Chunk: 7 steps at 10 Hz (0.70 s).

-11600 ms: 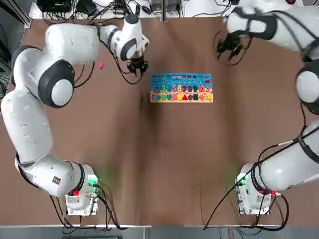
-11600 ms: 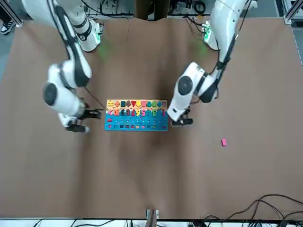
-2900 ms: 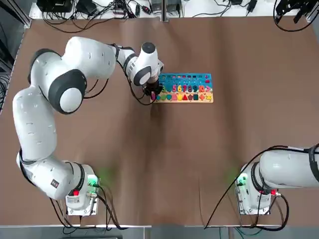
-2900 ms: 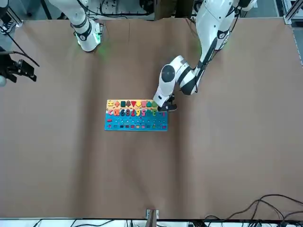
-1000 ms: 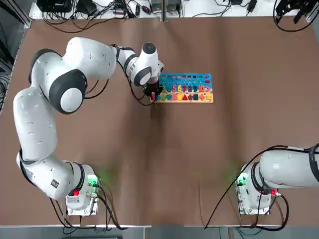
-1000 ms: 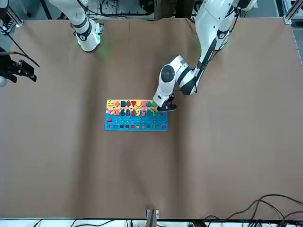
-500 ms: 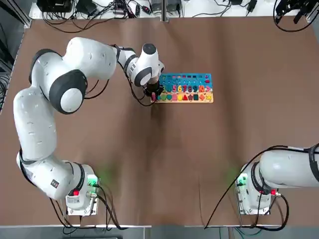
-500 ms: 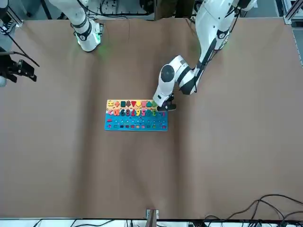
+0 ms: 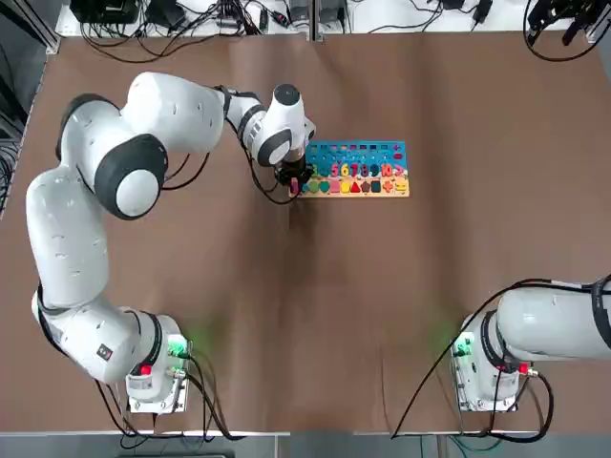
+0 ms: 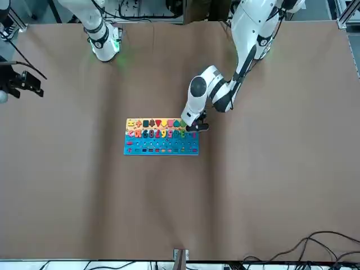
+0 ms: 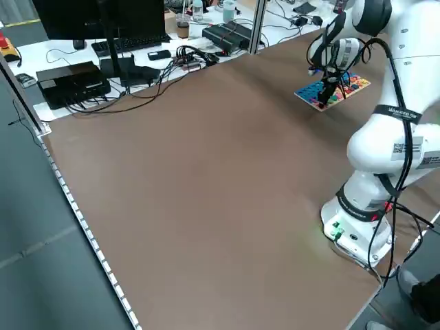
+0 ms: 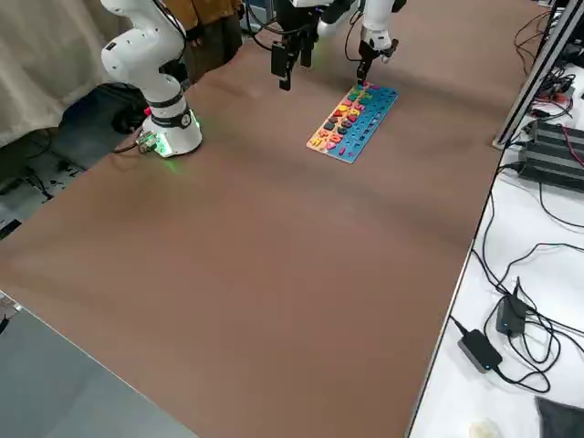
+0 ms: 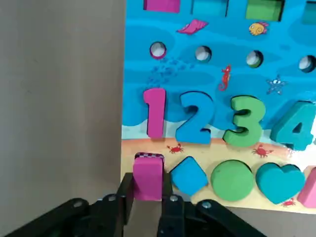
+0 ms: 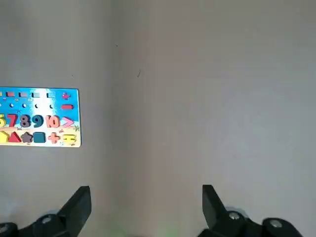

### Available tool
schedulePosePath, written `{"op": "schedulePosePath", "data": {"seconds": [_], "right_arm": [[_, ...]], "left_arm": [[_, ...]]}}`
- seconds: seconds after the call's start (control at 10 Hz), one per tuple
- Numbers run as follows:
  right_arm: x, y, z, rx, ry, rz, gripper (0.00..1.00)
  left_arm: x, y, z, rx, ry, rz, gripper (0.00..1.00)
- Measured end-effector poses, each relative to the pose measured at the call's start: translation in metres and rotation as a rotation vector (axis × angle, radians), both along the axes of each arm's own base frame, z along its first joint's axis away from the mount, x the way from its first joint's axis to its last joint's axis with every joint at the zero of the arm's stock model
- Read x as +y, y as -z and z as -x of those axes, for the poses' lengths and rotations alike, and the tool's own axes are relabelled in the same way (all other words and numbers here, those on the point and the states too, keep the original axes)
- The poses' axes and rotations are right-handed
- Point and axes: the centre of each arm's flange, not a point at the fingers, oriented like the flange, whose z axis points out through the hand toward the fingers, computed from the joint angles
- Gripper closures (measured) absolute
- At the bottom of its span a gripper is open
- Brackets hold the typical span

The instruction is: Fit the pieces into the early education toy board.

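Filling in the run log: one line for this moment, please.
left gripper: shut on pink piece at board corner | right gripper: open, parked

On the board (image 13: 207, 94) the left wrist view shows raised numerals in a row across the middle of the frame: a pink 1 (image 13: 155, 118), a blue 2 (image 13: 194, 118), a green 3 (image 13: 243, 122) and, cut by the right edge, a teal 4 (image 13: 298, 127).

In the right wrist view, at the left edge, the board's other end reads 7 (image 14: 10, 121), 8 (image 14: 23, 121), 9 (image 14: 36, 121) and 10 (image 14: 52, 121), followed by a pink > (image 14: 67, 122). Above these stands a red minus sign (image 14: 67, 106); below, an orange plus (image 14: 53, 138) and a yellow equals sign (image 14: 68, 140).

A 5 and a 6 can also be read in the top view.
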Motion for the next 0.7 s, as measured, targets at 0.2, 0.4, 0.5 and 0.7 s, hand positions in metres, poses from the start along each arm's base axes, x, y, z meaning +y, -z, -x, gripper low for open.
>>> {"op": "schedulePosePath", "data": {"seconds": [0.2,0.4,0.5,0.7], "right_arm": [[0.0000,0.0001,0.0000,0.000,0.000,0.000,0.01],[0.0000,0.0004,-0.0002,0.001,0.000,0.000,0.01],[0.0000,0.0005,-0.0002,0.001,0.000,0.000,0.01],[0.0000,0.0009,-0.0004,0.002,0.000,0.000,0.01]], "left_arm": [[0.0000,0.0000,0.0000,0.000,0.000,0.000,0.74],[0.0001,0.0000,-0.0002,0.000,0.008,0.001,0.74],[0.0002,0.0000,-0.0003,0.000,0.014,0.001,0.74],[0.0004,0.0000,-0.0018,-0.001,0.015,0.002,0.74]]}}
